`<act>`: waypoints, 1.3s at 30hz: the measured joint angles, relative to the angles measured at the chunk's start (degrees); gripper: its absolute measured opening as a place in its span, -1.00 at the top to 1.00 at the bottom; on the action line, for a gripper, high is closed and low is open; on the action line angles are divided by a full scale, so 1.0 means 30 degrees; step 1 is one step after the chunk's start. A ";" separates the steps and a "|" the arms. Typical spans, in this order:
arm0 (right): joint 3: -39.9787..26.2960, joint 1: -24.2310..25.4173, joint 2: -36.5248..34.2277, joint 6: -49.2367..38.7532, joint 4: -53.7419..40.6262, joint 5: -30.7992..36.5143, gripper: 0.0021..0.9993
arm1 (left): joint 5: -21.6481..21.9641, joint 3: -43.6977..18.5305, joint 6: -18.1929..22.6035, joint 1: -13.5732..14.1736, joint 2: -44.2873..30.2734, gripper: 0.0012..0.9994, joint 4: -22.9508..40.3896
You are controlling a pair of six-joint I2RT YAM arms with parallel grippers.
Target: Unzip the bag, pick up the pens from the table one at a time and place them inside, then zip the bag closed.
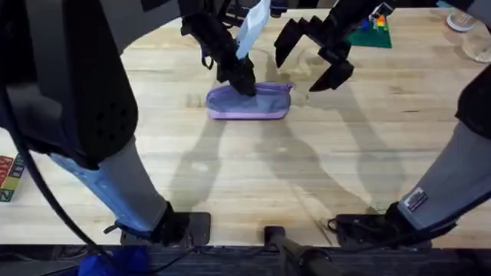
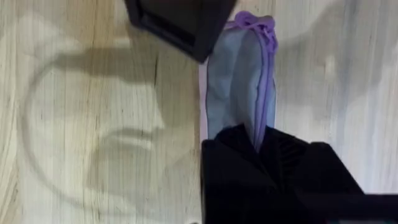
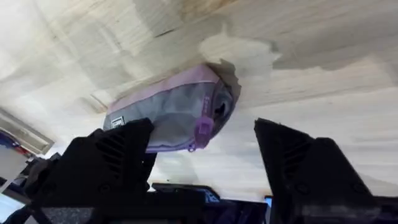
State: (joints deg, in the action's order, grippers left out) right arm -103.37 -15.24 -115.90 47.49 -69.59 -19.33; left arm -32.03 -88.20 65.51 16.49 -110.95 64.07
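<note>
Lavender fabric marks the bag, a soft pouch lying on its side on the far middle of the wooden table, and it looks zipped shut. In the left wrist view the zipper track is closed, grey outer fabric showing beside it, so I judge the unzipping to be still to come. No pen lies inside as far as these views reach, so loading the pens and zipping shut appear to be all still ahead.

The left gripper is down near the middle of the pouch's top edge; its fingers are closed narrow on the fabric rim beside the zipper, pinning that edge. The right gripper hangs just beyond the pouch's right end with its jaws spread wide and nothing between them.

Each view adds something. The right wrist view alone gives the purple zipper pull, dangling at the end of the pouch nearest that claw, between its two black fingers but not yet touched. The left wrist view shows the closed zipper and outer fabric. The overhead view alone sets the two arms either side of the pouch and shows toy bricks on a green plate far behind.
</note>
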 joint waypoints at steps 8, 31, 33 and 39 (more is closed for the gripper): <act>0.1286 -0.0271 0.0007 0.0316 0.1325 -0.0508 -0.99 | 0.0000 0.0000 0.0002 0.0000 0.0005 0.92 0.0000; 0.1711 -0.0825 0.0007 0.1322 0.2013 -0.0961 0.27 | 0.0022 0.0000 -0.0005 -0.0007 -0.0002 0.92 -0.0007; 0.1802 -0.0825 0.0004 0.1319 0.1944 -0.0882 0.48 | 0.0015 0.0000 -0.0005 -0.0007 0.0002 0.92 -0.0015; 0.1864 -0.0803 0.0000 0.1309 0.1889 -0.0677 0.84 | 0.0036 0.0000 -0.0005 -0.0007 0.0005 0.92 -0.0015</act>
State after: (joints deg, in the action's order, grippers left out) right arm -97.78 -17.65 -115.90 51.42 -63.92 -21.36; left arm -31.92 -88.20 65.49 16.47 -110.93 64.03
